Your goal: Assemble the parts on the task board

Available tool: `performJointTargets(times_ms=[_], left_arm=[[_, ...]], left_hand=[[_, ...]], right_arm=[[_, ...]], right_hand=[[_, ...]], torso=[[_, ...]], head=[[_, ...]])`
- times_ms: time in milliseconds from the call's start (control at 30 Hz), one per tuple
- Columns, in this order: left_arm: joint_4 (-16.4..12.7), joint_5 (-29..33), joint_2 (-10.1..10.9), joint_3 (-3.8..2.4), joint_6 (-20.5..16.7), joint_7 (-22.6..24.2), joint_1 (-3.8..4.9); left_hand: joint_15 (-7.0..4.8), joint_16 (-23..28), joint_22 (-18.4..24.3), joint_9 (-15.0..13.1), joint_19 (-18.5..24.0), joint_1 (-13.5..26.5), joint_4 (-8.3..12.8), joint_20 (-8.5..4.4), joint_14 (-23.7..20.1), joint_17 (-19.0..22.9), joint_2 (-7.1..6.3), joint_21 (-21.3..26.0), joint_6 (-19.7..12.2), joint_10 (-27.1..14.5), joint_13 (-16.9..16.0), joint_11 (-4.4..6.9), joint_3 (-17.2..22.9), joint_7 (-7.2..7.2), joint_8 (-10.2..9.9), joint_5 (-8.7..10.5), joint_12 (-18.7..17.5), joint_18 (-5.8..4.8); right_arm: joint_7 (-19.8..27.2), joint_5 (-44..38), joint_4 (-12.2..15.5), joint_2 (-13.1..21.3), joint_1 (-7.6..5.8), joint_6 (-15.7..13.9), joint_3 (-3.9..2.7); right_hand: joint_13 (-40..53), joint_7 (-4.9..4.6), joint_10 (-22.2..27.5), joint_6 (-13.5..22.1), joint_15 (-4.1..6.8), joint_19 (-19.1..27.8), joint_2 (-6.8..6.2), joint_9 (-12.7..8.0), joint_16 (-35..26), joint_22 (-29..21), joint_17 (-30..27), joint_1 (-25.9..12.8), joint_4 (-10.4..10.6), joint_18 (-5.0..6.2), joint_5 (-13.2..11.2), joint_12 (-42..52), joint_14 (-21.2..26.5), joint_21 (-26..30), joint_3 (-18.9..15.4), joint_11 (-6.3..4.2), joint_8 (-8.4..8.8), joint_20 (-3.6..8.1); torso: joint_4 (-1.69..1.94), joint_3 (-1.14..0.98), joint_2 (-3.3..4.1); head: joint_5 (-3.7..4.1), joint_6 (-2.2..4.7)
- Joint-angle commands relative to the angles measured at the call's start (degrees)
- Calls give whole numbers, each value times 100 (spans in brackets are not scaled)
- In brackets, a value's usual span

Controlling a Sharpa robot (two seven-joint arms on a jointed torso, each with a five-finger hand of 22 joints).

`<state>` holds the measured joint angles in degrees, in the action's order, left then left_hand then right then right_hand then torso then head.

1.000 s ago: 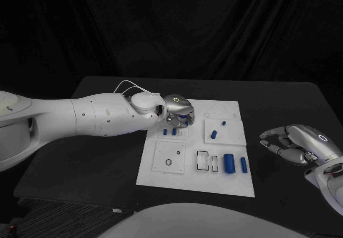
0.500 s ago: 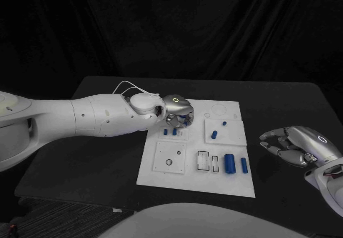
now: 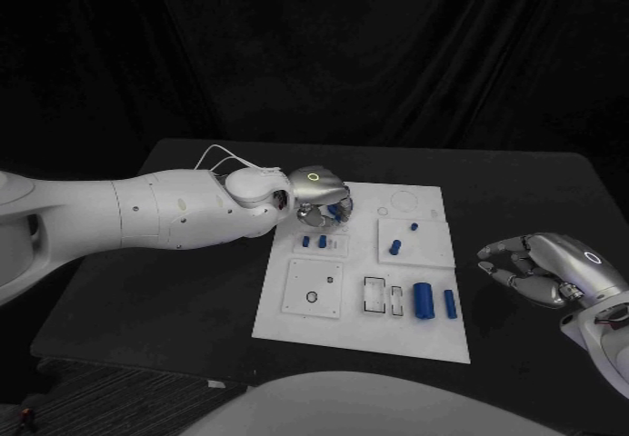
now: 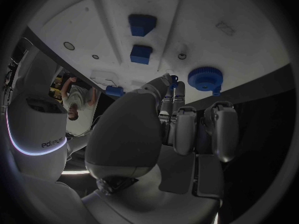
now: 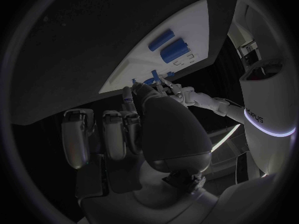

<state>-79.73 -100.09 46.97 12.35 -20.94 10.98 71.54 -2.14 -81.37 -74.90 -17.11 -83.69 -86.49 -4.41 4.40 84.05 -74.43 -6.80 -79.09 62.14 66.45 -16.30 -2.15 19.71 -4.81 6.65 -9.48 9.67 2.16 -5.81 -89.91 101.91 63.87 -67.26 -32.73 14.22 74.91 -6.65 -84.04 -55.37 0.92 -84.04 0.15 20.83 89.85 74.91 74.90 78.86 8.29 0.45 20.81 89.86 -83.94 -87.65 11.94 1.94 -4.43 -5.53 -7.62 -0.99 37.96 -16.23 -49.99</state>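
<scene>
The white task board (image 3: pixel 361 322) lies mid-table. My left hand (image 3: pixel 319 191) hovers over its far left corner with its fingers pointing more sideways than down. Its fingertips (image 4: pixel 169 87) pinch a small blue part (image 4: pixel 173 78), seen as a blue piece (image 3: pixel 337 211) under the hand. A blue gear-shaped part (image 4: pixel 206 78) sits right beside those fingertips. Two small blue blocks (image 3: pixel 314 242) lie just nearer than the hand. My right hand (image 3: pixel 544 263) hangs off the board's right side with its fingers curled in, holding nothing.
A blue peg (image 3: pixel 394 244) and a smaller piece (image 3: pixel 412 225) sit on the right square plate. A thick blue cylinder (image 3: pixel 422 299) and a thin one (image 3: pixel 450 303) lie near the front right. A square plate with a hole (image 3: pixel 312 289) and two slots (image 3: pixel 374 292) lie front left.
My left hand has risen and drawn slightly toward the far left, the blue piece still at its fingertips. The right hand has barely moved.
</scene>
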Motion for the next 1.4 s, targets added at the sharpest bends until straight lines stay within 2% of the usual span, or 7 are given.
performJointTargets(times_ms=[33,200,367,467,1000,1133,1400], left_arm=[[-63,23,77,-6,-286,165,77],[-157,251,213,-5,-121,326,125],[-188,326,281,-4,56,354,134],[-189,342,310,-3,114,346,126],[-94,362,309,-1,196,271,-21],[-82,362,316,-1,204,238,-42],[-62,362,336,-1,221,156,-64]], left_hand=[[-30,12,-1173,12,-12,55,-18,-10,4,10,16,14,4,94,15,90,7,40,-20,34,-53,39],[-62,15,-1177,10,-16,39,-13,-29,1,17,20,4,32,104,32,129,20,86,-20,38,-99,37],[-64,21,-1173,14,-5,41,-15,-36,-5,27,13,19,26,81,45,121,27,82,-30,58,-133,40],[-63,29,-1171,15,-1,41,-16,-37,-11,42,12,26,25,78,47,119,29,80,-32,64,-139,42],[-60,71,-1156,24,33,35,-13,-40,-47,113,3,80,5,65,61,116,41,81,-55,99,-179,52],[-60,72,-1157,24,31,35,-13,-40,-48,114,2,77,4,69,61,115,42,80,-56,101,-179,51],[-57,82,-1155,28,37,39,-14,-41,-59,131,-8,85,-6,92,59,109,40,72,-66,109,-178,52]], right_arm=[[-47,-16,-4,9,16,44,-2],[-58,-16,-7,8,16,54,-2],[-60,-16,-1,24,17,66,-2],[-61,-16,1,24,17,71,-2],[-57,-16,1,32,56,102,-2],[-61,-16,3,36,63,103,-2],[-62,-16,0,36,68,102,-2]], right_hand=[[1509,7,-596,-51,38,-389,-34,7,15,1404,1510,-22,-2,34,17,14,-606,22,39,7,-21,41],[1509,7,-596,-51,38,-389,-34,7,15,1404,1510,-22,-2,34,17,14,-606,22,39,7,-21,41],[1509,7,-596,-51,38,-389,-34,7,15,1404,1510,-22,-2,34,17,14,-606,22,39,7,-21,41],[1509,7,-596,-51,38,-389,-34,7,15,1404,1510,-22,-2,34,17,14,-606,22,39,7,-21,41],[1509,8,-596,-55,38,-384,-31,6,15,1401,1510,-24,0,36,13,14,-606,29,44,5,-19,41],[1509,8,-596,-55,38,-384,-31,6,15,1401,1510,-24,0,36,13,14,-606,29,44,5,-19,41],[1509,8,-596,-55,38,-384,-31,6,15,1401,1510,-24,0,36,13,14,-606,29,44,5,-19,41]], torso=[[0,0,7],[-28,0,11],[16,11,21],[7,8,17],[5,13,10],[-10,7,8],[-4,6,8]], head=[[-25,-1],[-51,-1],[1,-1],[-16,-1],[-23,-1],[-43,-1],[-35,-1]])
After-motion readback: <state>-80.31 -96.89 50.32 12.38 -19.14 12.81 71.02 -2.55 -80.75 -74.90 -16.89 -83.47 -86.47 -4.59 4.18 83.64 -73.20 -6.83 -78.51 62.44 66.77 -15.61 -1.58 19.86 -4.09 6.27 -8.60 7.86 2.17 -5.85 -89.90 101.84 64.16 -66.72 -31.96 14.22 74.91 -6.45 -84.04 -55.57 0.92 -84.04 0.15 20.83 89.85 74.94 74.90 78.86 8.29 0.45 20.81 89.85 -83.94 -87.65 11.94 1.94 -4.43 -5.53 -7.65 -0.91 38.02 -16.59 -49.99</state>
